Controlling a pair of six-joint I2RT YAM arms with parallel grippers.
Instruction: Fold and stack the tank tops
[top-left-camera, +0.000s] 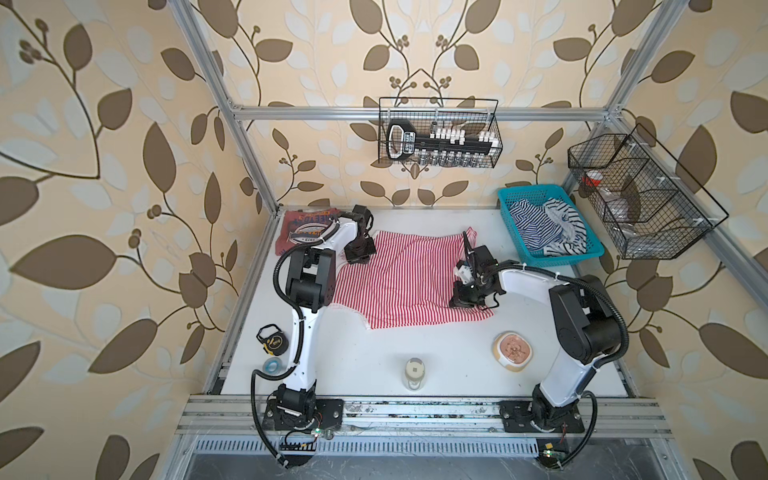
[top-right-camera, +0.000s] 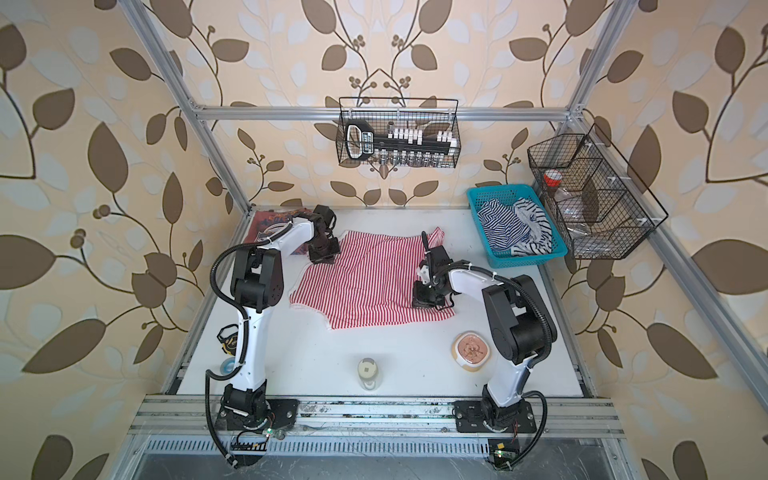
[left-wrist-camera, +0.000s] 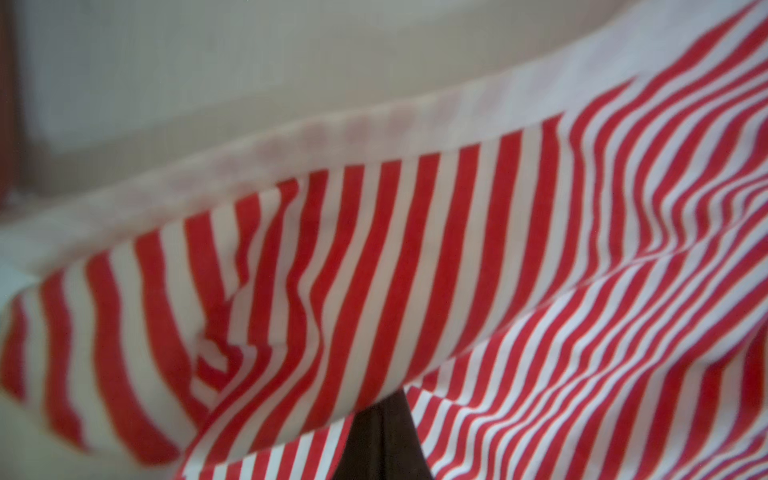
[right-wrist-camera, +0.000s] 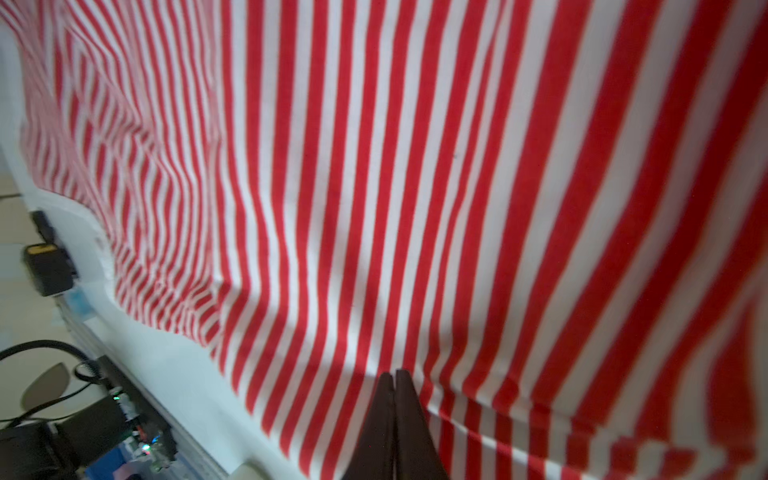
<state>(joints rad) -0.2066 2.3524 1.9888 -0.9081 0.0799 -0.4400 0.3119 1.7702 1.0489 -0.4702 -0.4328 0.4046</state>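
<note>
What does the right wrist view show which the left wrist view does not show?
Only the right wrist view: the white table edge, a black-and-yellow tape measure and cables beyond it. Only the left wrist view: a raised fold showing the cloth's pale underside, before the blurred white table top. Both: the striped tank top filling the picture, and a gripper's dark fingers pressed together, right gripper, left gripper.

White shells (top-left-camera: 305, 345), black joints (top-left-camera: 309, 286), ribbed cables (top-left-camera: 252, 395)

Teal basket (top-left-camera: 573, 257) far-R corner, navy-white striped cloth (top-left-camera: 536, 226) inside. Back wire basket (top-left-camera: 384, 124) on rail; R wire basket (top-left-camera: 665, 245) on frame. Table (top-left-camera: 374, 361) L edge: tape measure (top-left-camera: 272, 340), blue tape roll (top-left-camera: 272, 365) nearby. Front: jar (top-left-camera: 415, 372), bowl (top-left-camera: 513, 349), apart.
</note>
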